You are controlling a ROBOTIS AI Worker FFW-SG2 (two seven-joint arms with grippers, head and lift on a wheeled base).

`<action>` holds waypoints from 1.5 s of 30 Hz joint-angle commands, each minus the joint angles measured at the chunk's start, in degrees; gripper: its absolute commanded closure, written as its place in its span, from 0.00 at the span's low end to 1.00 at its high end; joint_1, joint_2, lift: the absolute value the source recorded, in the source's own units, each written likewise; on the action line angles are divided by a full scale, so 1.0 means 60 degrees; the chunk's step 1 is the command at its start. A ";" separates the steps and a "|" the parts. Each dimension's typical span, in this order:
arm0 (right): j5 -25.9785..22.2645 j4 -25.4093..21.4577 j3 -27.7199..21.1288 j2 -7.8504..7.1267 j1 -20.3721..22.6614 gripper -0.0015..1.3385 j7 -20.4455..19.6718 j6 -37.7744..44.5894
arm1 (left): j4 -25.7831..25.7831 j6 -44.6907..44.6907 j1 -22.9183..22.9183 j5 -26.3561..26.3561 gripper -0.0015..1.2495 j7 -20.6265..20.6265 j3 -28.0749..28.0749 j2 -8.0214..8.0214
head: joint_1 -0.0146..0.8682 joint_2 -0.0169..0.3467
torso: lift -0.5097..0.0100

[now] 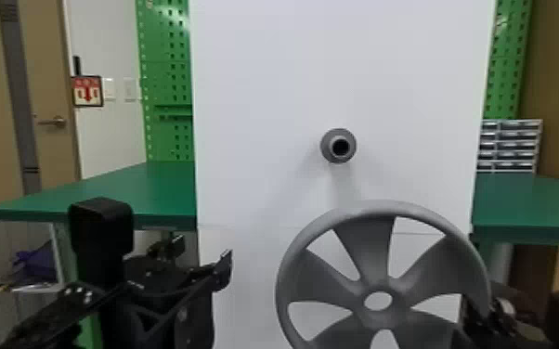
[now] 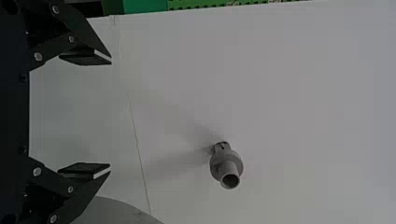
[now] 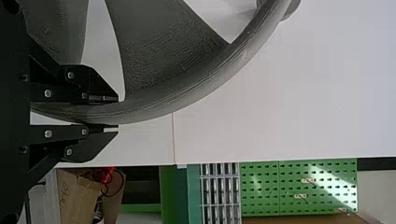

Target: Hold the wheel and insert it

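Observation:
The grey spoked wheel (image 1: 378,209) stands upright at the lower right of the head view, below the grey peg (image 1: 339,145) on the white panel. My right gripper (image 1: 483,311) holds it at its right edge; in the right wrist view, the right gripper (image 3: 112,113) is shut on the wheel's rim (image 3: 163,105). At lower left my left gripper (image 1: 204,253) stands apart from the wheel. The left wrist view shows the left gripper (image 2: 111,114) open with nothing between its fingers, the peg (image 2: 226,165) farther off, and a piece of the wheel (image 2: 116,211) beside it.
The white panel (image 1: 255,116) stands upright in front, with green tables (image 1: 93,195) at both sides. Behind are green pegboards (image 1: 165,79) and a rack of small drawers (image 1: 510,146). A cardboard box (image 3: 77,198) lies beyond the panel's edge.

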 commanded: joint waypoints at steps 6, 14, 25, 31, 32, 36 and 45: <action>0.0514 0.1011 -0.0052 0.0169 0.0492 0.87 0.0009 -0.0862 | 0.0000 -0.0069 0.0023 -0.0054 0.35 -0.0001 0.0060 0.0012 | 0.22 0.32 | 0.03; 0.0470 0.1949 0.0109 0.0022 0.0785 0.87 -0.0005 -0.1404 | 0.0000 -0.0113 0.0052 -0.0127 0.35 -0.0001 0.0060 -0.0003 | 0.22 0.32 | 0.03; 0.0353 0.1817 0.0036 0.0110 0.0727 0.87 -0.0005 -0.1258 | 0.0000 -0.0142 0.0082 -0.0201 0.35 -0.0001 0.0075 -0.0018 | 0.22 0.32 | 0.03; 0.0514 0.1231 -0.0038 0.0256 0.0624 0.87 -0.0005 -0.0745 | 0.0000 -0.0157 0.0096 -0.0230 0.35 -0.0001 0.0045 -0.0018 | 0.22 0.32 | 0.03; 0.0514 0.1128 -0.0052 0.0271 0.0580 0.87 -0.0005 -0.0642 | 0.0000 -0.0142 0.0096 -0.0230 0.35 -0.0001 0.0045 -0.0018 | 0.22 0.32 | 0.03; 0.0500 0.0806 -0.0067 0.0256 0.0404 0.87 0.0009 -0.0291 | 0.0000 -0.0157 0.0082 -0.0230 0.35 -0.0001 0.0045 -0.0018 | 0.22 0.32 | 0.03; 0.0470 0.0308 -0.0081 0.0183 0.0185 0.87 0.0009 0.0237 | 0.0015 -0.0157 0.0082 -0.0289 0.35 -0.0001 0.0001 -0.0018 | 0.22 0.32 | 0.03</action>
